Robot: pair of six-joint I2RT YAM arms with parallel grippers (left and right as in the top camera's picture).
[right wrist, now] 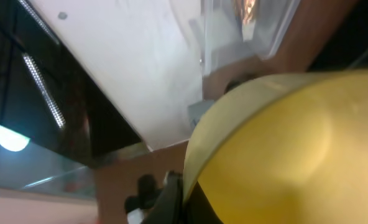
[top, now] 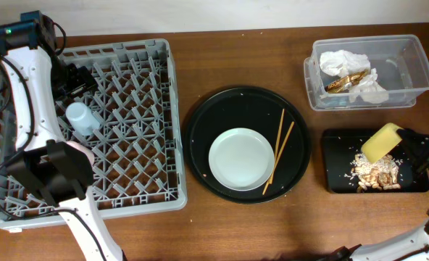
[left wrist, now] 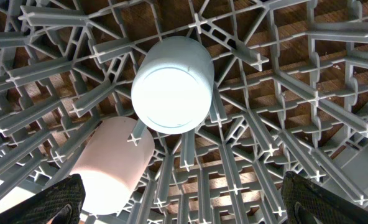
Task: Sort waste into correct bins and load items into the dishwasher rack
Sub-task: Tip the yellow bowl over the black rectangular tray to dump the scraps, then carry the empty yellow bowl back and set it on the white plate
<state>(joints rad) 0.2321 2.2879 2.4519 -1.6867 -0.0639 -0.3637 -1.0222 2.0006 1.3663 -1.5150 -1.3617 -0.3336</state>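
**Overhead view.** A large grey rack [top: 127,130] is seen at the left of the wooden tabletop [top: 200,58]. A pale blue cup [top: 80,116] and a pink cup [top: 82,152] are set among its pegs near its left side. The left gripper [top: 79,87] is held over them with its fingers spread wide and nothing between them. At the centre, a round black tray [top: 200,145] carries a pale plate [top: 241,158] and two chopsticks [top: 278,148], which lie just right of the plate. At the upper right, white napkins [top: 345,61] and a gold-brown wrapper [top: 345,81] are kept in a clear tub [top: 417,65]. Below it, food scraps [top: 374,172] are piled on a flat black tray [top: 338,167]. A yellow bowl [top: 382,142] is held tilted above them by the right gripper [top: 403,143], whose fingers are clamped on the bowl.

**Left wrist view.** The pale blue cup is seen end-on at upper centre, with the pink cup at lower left beside it. Both dark fingers [left wrist: 53,202] are seen apart at the bottom corners.

**Right wrist view.** The lower right is filled by the blurred yellow bowl, with a dark finger [right wrist: 171,199] pressed against its rim.
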